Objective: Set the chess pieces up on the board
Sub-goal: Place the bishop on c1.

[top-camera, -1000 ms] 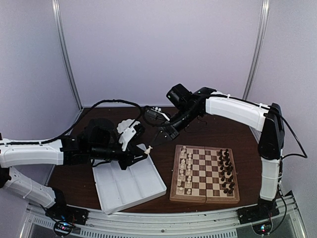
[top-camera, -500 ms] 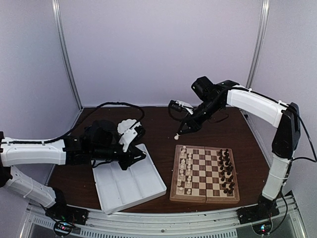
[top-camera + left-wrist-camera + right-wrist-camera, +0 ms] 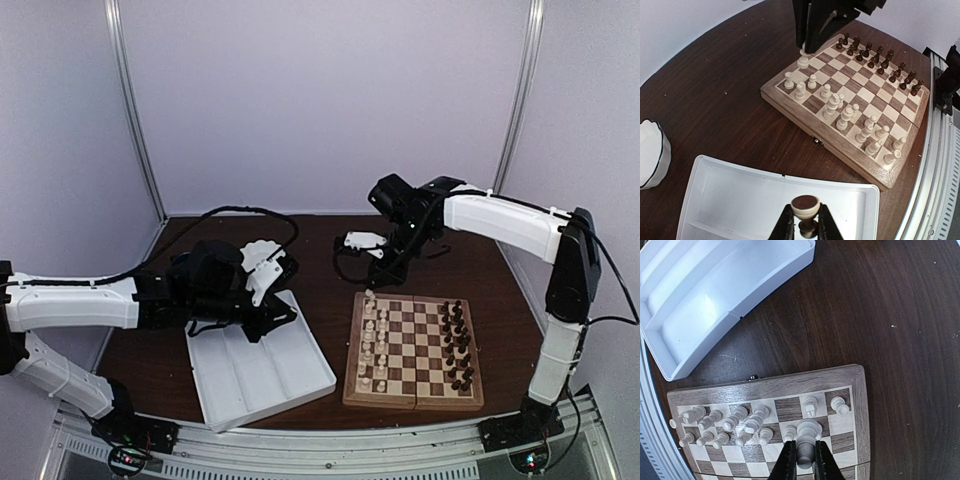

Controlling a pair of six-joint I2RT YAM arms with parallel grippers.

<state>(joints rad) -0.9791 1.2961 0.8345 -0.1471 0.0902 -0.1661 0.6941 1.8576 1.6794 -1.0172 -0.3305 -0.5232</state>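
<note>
Left gripper [image 3: 805, 216] – jaws pinched tight on a cream chess piece [image 3: 805, 207], whose dark round end faces the wrist camera. I can't tell which piece it is. It hangs over the white divided tray [image 3: 735, 200], near the tray's far rim.

In the top view the tray sits at 7 o'clock on the dark wood table [image 3: 480, 265]. The chessboard [image 3: 412, 347] lies flat at 5 o'clock, just off the tray's 3 o'clock corner.

The cream set [image 3: 372, 340] stands in two files along the board's 9 o'clock side. The dark set [image 3: 458, 345] stands in two files along its 3 o'clock side.

Right gripper [image 3: 804, 449] – farthest out, by the board's 11 o'clock corner, pointing down. Its jaws are clamped on a second cream piece [image 3: 809, 431], held upright over the squares along the far edge. I can't tell whether its base touches the board. Two standing cream pieces are just beside it, toward the 9 o'clock rim.
</note>
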